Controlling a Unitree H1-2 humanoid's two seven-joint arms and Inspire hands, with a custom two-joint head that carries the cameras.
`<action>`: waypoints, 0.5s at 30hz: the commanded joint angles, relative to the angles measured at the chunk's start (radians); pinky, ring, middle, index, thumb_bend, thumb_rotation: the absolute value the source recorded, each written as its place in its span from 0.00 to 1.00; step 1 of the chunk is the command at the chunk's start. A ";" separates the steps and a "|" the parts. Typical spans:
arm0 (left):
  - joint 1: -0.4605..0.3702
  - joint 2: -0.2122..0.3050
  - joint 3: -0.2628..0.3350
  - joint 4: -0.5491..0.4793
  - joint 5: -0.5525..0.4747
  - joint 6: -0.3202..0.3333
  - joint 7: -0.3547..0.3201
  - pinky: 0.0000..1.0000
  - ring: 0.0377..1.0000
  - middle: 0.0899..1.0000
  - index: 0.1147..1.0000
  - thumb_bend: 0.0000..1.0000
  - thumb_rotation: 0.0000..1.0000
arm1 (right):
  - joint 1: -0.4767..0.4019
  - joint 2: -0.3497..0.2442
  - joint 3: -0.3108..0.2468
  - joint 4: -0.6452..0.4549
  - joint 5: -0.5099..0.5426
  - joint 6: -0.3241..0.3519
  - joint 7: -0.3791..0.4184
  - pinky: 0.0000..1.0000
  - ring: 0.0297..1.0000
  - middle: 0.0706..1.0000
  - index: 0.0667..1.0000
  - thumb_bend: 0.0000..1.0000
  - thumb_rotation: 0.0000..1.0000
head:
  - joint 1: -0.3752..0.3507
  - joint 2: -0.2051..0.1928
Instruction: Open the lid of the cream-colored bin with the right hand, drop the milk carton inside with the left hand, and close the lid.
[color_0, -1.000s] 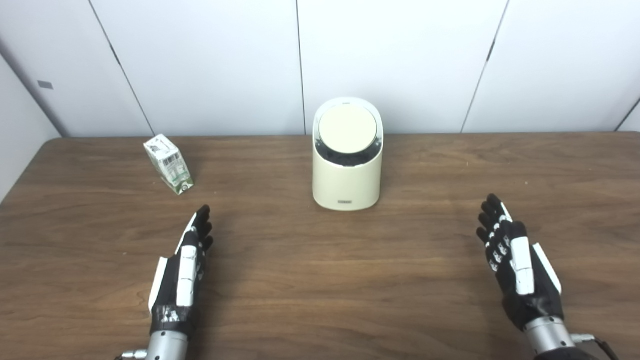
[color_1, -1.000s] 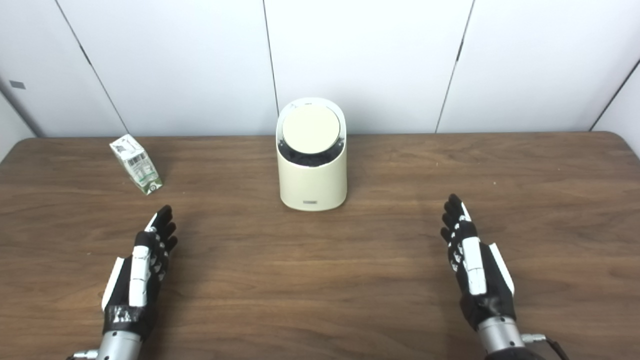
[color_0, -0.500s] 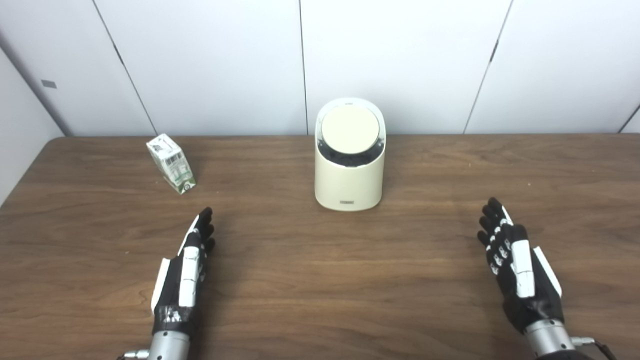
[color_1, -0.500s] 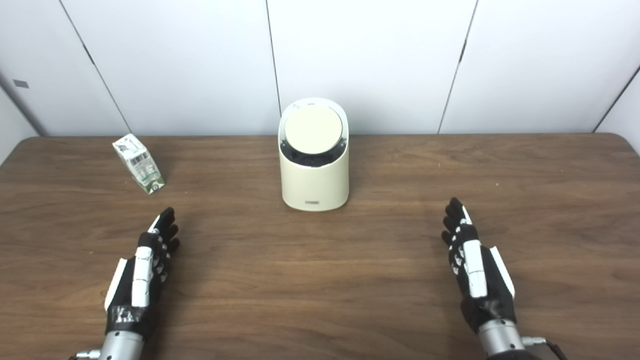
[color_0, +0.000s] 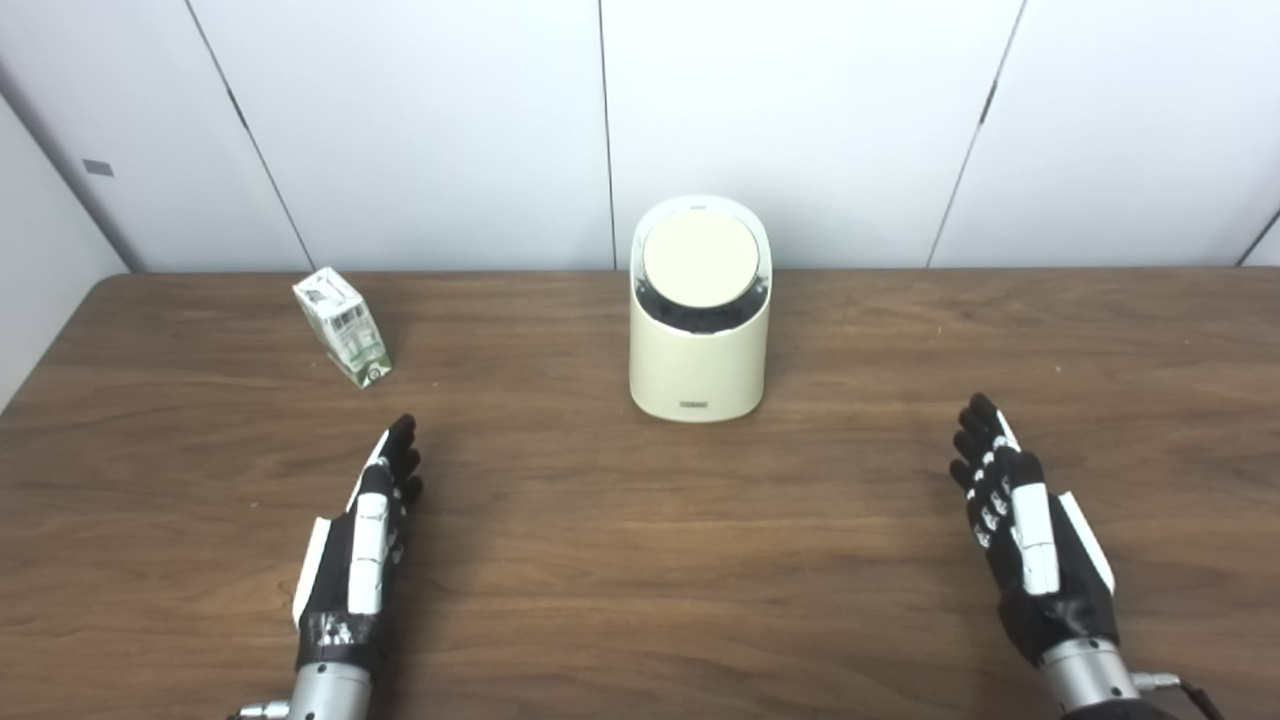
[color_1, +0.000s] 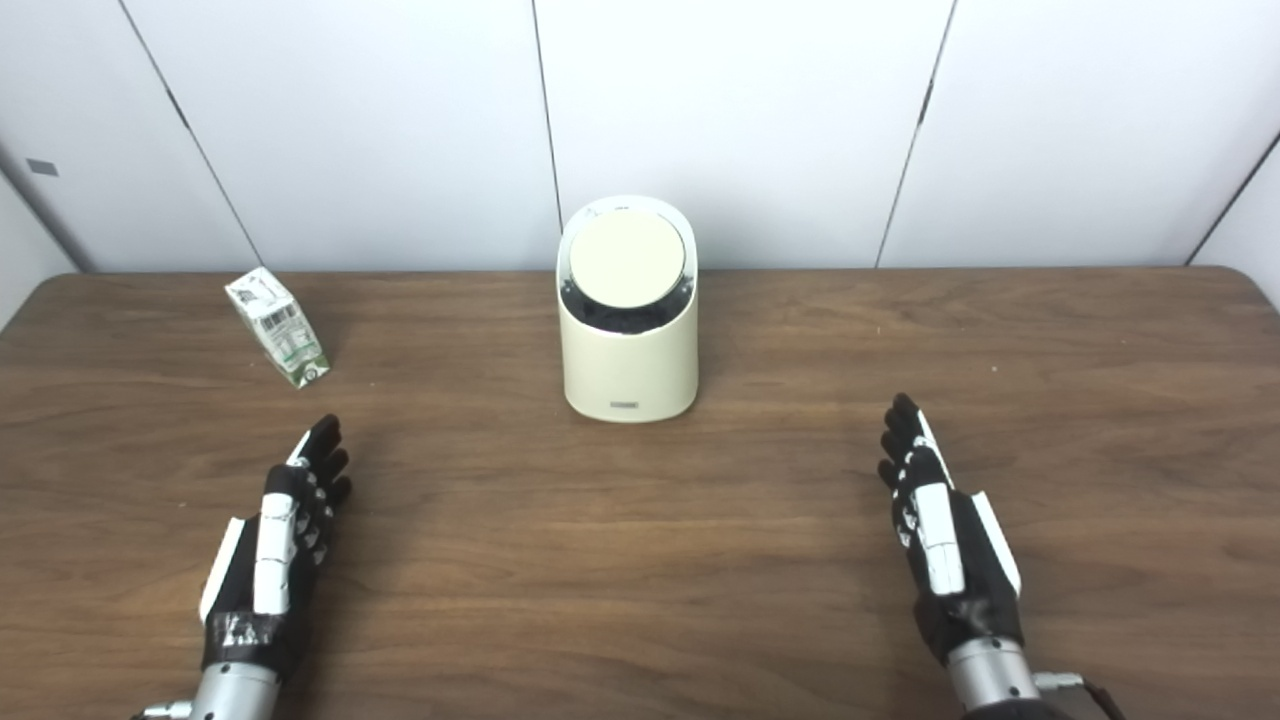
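The cream-colored bin (color_0: 698, 355) stands upright at the middle back of the wooden table (color_0: 640, 540), its round lid (color_0: 699, 258) shut and tilted toward me. A small white and green milk carton (color_0: 340, 326) stands tilted at the back left. My left hand (color_0: 362, 540) is open and empty, near the table's front left, well short of the carton. My right hand (color_0: 1030, 535) is open and empty at the front right, far from the bin. Both show in the right eye view too: left hand (color_1: 275, 545), right hand (color_1: 945, 540).
White wall panels (color_0: 800, 120) stand right behind the table's back edge. The table's left edge lies well away from the carton's side. Bare wood lies between the two hands and in front of the bin.
Both hands have shifted slightly; the left hand moved a little left. The view shifted a little between the first frames. Bin and carton have not moved.
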 joint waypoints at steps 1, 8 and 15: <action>-0.006 0.012 0.003 -0.021 -0.010 -0.034 -0.003 1.00 1.00 1.00 1.00 0.59 1.00 | -0.022 -0.004 -0.002 -0.029 -0.003 -0.047 -0.003 1.00 1.00 1.00 1.00 0.68 0.98 | -0.001 0.004; -0.007 0.016 0.001 -0.027 -0.005 -0.030 -0.003 1.00 1.00 1.00 1.00 0.58 1.00 | -0.021 -0.004 -0.001 -0.031 -0.009 -0.047 -0.002 1.00 1.00 1.00 1.00 0.70 0.98 | -0.007 0.009; -0.007 0.018 0.001 -0.034 -0.016 -0.027 -0.009 1.00 1.00 1.00 1.00 0.57 1.00 | -0.020 -0.003 0.004 -0.034 -0.007 -0.045 -0.001 1.00 1.00 1.00 1.00 0.69 0.98 | -0.017 0.011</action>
